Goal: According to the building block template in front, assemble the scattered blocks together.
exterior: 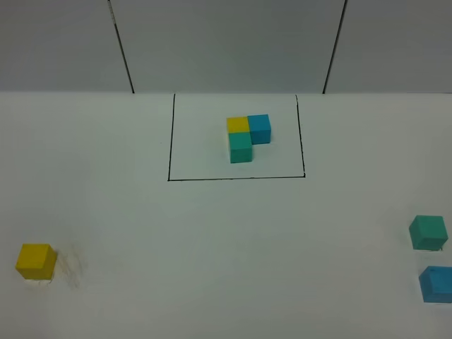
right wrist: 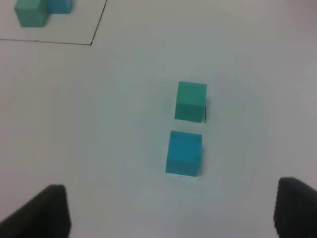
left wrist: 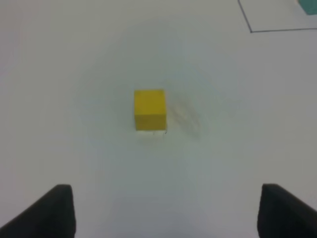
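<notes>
The building block template (exterior: 247,138) sits at the far middle of the white surface (exterior: 212,247). A yellow and a blue cube stand side by side at the back, and a teal-green cube touches the front of the yellow one, so the three make an L inside a thin black outline (exterior: 236,178). The scattered blocks lie well apart from it. The loose yellow cube (exterior: 35,260) stands alone near the front left, with faint smudges on the surface just beside it. The loose teal-green cube (exterior: 428,232) and the loose blue cube (exterior: 438,284) are at the far right, near each other but not touching; the blue one is nearer the front and partly cut off by the frame edge. The left gripper (left wrist: 166,210) shows only two dark fingertips, spread wide with nothing between them, and the yellow cube lies beyond them, untouched. The right gripper (right wrist: 171,210) is likewise wide open and empty, with the teal-green and blue pair lying beyond its fingertips
</notes>
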You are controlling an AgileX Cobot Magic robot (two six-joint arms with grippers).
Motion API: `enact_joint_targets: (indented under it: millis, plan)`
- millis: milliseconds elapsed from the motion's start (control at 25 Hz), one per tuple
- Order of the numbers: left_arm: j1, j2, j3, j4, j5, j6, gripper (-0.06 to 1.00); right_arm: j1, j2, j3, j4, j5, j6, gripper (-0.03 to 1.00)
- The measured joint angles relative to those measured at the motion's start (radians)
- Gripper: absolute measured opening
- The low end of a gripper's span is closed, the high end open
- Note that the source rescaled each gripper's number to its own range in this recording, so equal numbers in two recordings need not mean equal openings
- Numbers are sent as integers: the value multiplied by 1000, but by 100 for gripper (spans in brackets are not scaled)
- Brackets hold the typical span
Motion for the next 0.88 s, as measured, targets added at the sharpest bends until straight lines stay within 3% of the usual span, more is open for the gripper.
enact_joint_targets:
  millis: [240,520,880]
  plan:
    - [0,295,-78,80,-81,-92,63,0,0,0,0,0,0,83]
    - [0,679,-164,66,-241,-100,63,0,0,0,0,0,0,83]
    - [0,1088,-174,20,-437,-100,63,0,0,0,0,0,0,83]
